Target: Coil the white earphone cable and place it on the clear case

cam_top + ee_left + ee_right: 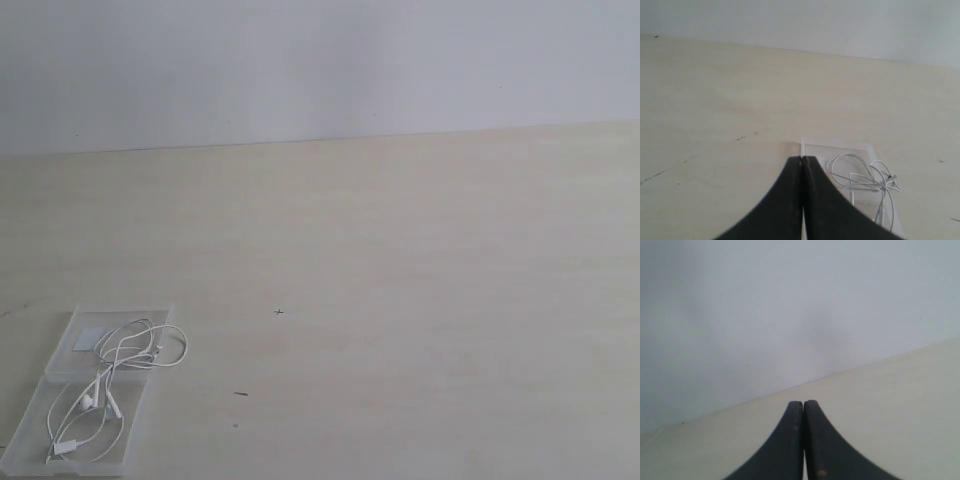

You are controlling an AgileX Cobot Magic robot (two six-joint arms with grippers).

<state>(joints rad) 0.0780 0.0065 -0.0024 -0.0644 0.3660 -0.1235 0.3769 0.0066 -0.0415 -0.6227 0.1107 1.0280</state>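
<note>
Lying near left gripper (803, 159): earphone cable (879, 185).

The surface (400, 300) looks like pale wood-grain laminate, matt, with a few small dark specks. The clear case (36, 425) is transparent plastic with a smooth finish. The white earphone cable (103, 380) has a smooth, plastic-looking sheath. The left hand (803, 159) and right hand (803, 402) are black, matt and smooth. The wall (300, 60) is plain and matt.

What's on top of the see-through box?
The white earphone cable lies in loose loops on the clear case, near its whitish label. Hardly anything is hidden.
</note>
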